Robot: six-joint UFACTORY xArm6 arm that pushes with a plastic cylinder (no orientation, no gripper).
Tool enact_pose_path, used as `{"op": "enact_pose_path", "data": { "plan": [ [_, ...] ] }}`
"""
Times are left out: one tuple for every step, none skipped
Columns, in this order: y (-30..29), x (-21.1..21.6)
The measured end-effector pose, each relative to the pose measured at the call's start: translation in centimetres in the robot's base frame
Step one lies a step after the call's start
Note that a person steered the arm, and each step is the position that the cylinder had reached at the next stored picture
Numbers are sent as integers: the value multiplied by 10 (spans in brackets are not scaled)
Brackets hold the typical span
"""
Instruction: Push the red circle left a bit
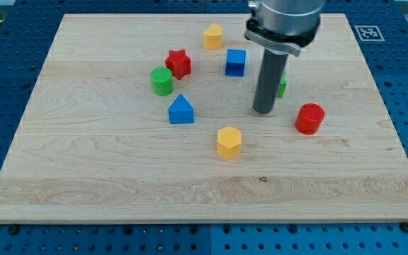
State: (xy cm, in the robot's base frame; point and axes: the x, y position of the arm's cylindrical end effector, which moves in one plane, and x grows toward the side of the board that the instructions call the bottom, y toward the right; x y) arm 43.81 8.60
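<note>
- The red circle sits on the desk toward the view's right, standing free with nothing touching it.
- The tip is down just to its left, apart from it. That is the wrong side for a leftward shove, so the push looks not yet begun; I would expect the tip to go round to the circle's right first.
- There are no fingers to open or close, only the rod.
- A green block peeks out behind the rod.
- Further left lie a yellow hexagon, a blue house-shaped block, a blue cube, a red star, a green cylinder and a second yellow block.
- No containers anywhere.
</note>
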Motion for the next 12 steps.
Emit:
{"op": "enact_pose_path", "data": {
  "plan": [
    [3, -7],
    [14, -7],
    [14, -7],
    [12, 6],
    [12, 40],
    [37, 68],
    [97, 80],
    [144, 91],
    [153, 72],
    [149, 56],
    [135, 55],
    [104, 43]
  ]
}}
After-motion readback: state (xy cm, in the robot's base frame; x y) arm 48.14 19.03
